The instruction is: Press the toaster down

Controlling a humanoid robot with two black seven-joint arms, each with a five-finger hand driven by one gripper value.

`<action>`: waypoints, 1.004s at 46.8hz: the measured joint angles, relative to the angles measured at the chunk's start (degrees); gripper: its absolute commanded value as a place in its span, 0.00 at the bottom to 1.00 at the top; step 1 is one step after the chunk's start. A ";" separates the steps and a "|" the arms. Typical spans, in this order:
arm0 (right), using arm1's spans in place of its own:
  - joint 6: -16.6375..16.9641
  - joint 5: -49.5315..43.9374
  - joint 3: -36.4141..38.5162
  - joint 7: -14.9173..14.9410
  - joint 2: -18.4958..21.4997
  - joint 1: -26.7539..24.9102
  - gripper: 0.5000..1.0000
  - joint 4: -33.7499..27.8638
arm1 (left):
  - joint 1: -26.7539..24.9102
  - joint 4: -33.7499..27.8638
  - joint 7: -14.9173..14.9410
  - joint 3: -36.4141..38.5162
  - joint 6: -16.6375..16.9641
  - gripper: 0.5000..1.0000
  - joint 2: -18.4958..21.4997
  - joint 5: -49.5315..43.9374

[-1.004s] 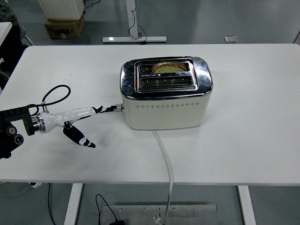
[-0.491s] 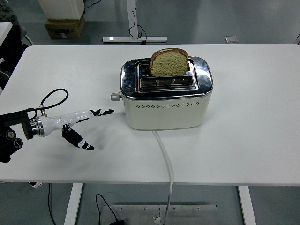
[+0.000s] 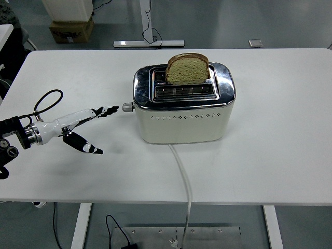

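Note:
A cream and chrome toaster (image 3: 182, 106) stands in the middle of the white table (image 3: 280, 155). A slice of bread (image 3: 188, 69) sticks up out of its far slot; the near slot holds nothing. The grey lever knob (image 3: 127, 107) on its left end sits high. My left hand (image 3: 88, 127) reaches in from the left, open, with its fingertips (image 3: 113, 109) stretched toward the knob and a small gap between them. Its thumb points down toward the table.
The toaster's white cord (image 3: 184, 176) runs off the table's near edge. A black cable loop (image 3: 45, 101) rises from my left wrist. A cardboard box (image 3: 71, 28) and a table leg base stand on the floor beyond the far edge.
The lever knob has risen from low to high and the bread has popped up. My left hand left the knob, drew back to the left and lifted a little.

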 measured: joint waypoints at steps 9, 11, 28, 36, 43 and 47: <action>0.00 0.00 0.00 0.00 0.00 0.00 1.00 0.01 | -0.09 2.16 0.01 0.04 -0.14 1.00 0.15 -7.06; 0.00 0.00 0.00 0.00 0.00 0.00 1.00 0.01 | -0.21 2.92 0.01 0.06 -0.14 1.00 0.13 -8.55; 0.00 0.00 0.00 0.00 0.00 0.00 1.00 0.01 | -0.60 5.13 0.16 -0.10 -0.38 1.00 0.02 -20.79; 0.00 0.00 0.00 0.01 0.00 0.00 1.00 0.01 | -0.43 8.05 0.38 -0.09 -0.38 1.00 -0.11 -30.07; 0.00 0.00 0.00 0.01 0.00 0.00 1.00 0.01 | -0.68 9.61 0.38 -0.09 -0.38 1.00 -0.46 -35.98; 0.00 0.00 0.00 0.00 0.00 0.00 1.00 0.01 | -0.77 9.71 0.38 -0.10 -0.33 1.00 -0.47 -38.60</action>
